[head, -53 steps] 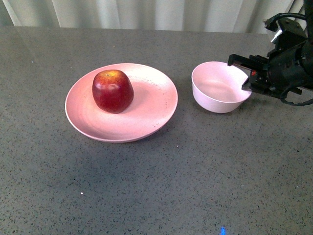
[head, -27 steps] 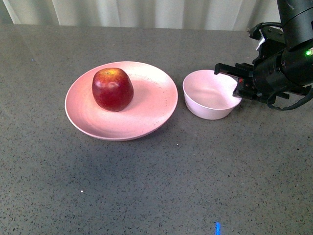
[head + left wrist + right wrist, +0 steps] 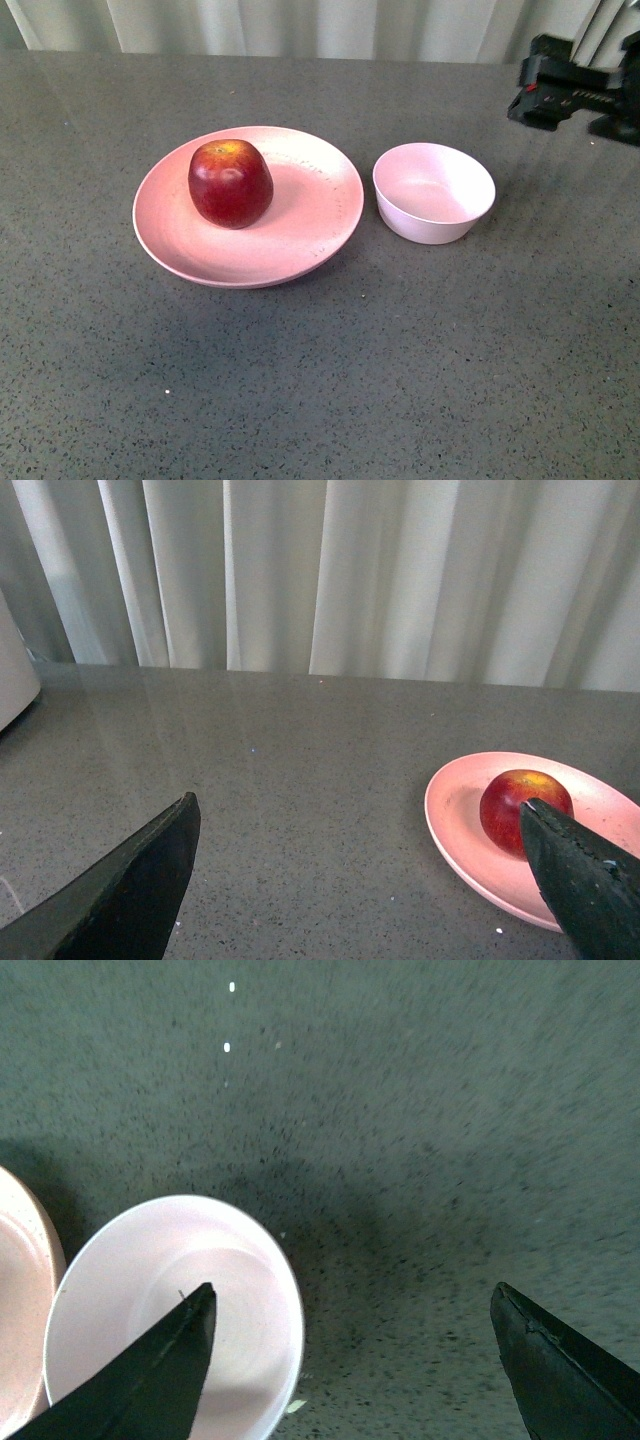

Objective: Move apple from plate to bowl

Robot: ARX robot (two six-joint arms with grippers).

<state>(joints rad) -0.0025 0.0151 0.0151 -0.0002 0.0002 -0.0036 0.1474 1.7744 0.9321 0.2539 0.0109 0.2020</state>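
The dark red apple (image 3: 230, 183) sits on the left half of the wide pink plate (image 3: 305, 215). The small pale bowl (image 3: 433, 192) stands empty just right of the plate. My right gripper (image 3: 527, 95) is open and empty, raised at the far right behind the bowl. In the right wrist view the open right gripper (image 3: 352, 1290) hangs over the table beside the bowl (image 3: 150, 1300). In the left wrist view the open left gripper (image 3: 358, 802) is empty, well away from the apple (image 3: 515, 802) and the plate (image 3: 462, 825). The left gripper is out of the front view.
A grey speckled table (image 3: 320, 380) carries everything. Pale curtains (image 3: 300, 25) hang behind its far edge. A white object (image 3: 12, 675) shows at the edge of the left wrist view. The plate's rim (image 3: 25, 1280) shows beside the bowl in the right wrist view.
The right gripper was at the bowl's right rim and shifted the bowl left toward the plate. It has now pulled up and back to the far right, clear of the bowl.
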